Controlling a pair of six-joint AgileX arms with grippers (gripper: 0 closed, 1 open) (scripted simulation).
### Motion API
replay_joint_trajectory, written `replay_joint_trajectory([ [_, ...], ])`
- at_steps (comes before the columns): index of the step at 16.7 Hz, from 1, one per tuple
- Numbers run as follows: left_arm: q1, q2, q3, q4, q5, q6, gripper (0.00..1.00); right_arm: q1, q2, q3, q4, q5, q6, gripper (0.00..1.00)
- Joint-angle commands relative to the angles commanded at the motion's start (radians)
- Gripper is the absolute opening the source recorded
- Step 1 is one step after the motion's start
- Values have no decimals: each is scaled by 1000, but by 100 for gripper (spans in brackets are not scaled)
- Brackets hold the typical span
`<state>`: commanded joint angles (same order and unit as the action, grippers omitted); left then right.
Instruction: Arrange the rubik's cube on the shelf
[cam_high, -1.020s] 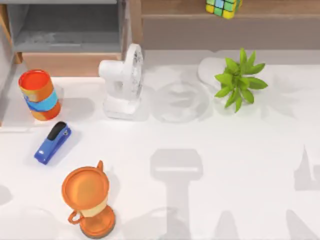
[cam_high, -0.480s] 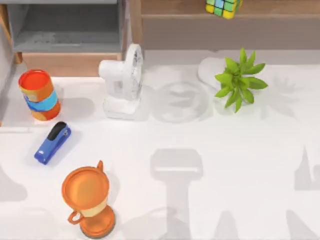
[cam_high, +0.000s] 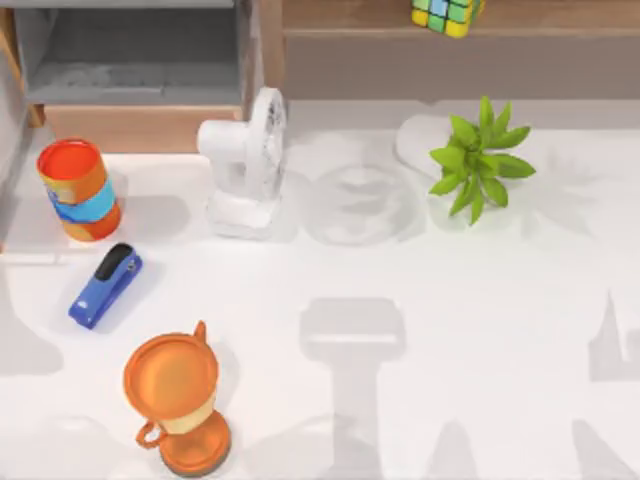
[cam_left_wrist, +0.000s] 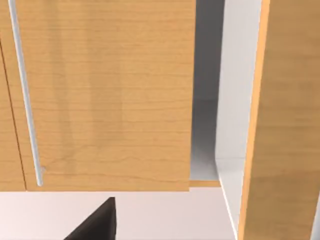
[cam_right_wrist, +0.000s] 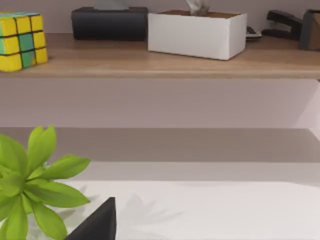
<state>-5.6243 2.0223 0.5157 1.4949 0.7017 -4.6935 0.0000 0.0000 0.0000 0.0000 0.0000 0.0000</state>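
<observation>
The rubik's cube (cam_high: 447, 14) rests on the shelf (cam_high: 560, 20) at the back of the table, right of centre. In the right wrist view the rubik's cube (cam_right_wrist: 21, 40) stands upright on the wooden shelf (cam_right_wrist: 160, 65), yellow and green tiles facing me, with nothing touching it. A dark part of my right gripper (cam_right_wrist: 97, 227) shows well below and in front of the shelf. A dark part of my left gripper (cam_left_wrist: 97, 225) sits in front of a wooden cabinet panel (cam_left_wrist: 100, 95).
A white fan (cam_high: 245, 165), potted plant (cam_high: 478, 160), orange and blue cup (cam_high: 78, 188), blue stapler (cam_high: 105, 285) and orange trophy (cam_high: 178, 400) stand on the table. A grey compartment (cam_high: 130, 60) is back left. A black box (cam_right_wrist: 109, 22) and white box (cam_right_wrist: 197, 34) share the shelf.
An arm's shadow at the table's left edge has grown and crept toward the back. The cube and the other objects have not moved.
</observation>
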Motion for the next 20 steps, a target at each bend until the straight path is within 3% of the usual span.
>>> replay_joint_trajectory([
  [3,0,0,0,0,0,0,100,0,0,0,0,0,0,100],
  [16,0,0,0,0,0,0,2,0,0,0,0,0,0,100],
  [20,0,0,0,0,0,0,0,0,0,0,0,0,0,100],
])
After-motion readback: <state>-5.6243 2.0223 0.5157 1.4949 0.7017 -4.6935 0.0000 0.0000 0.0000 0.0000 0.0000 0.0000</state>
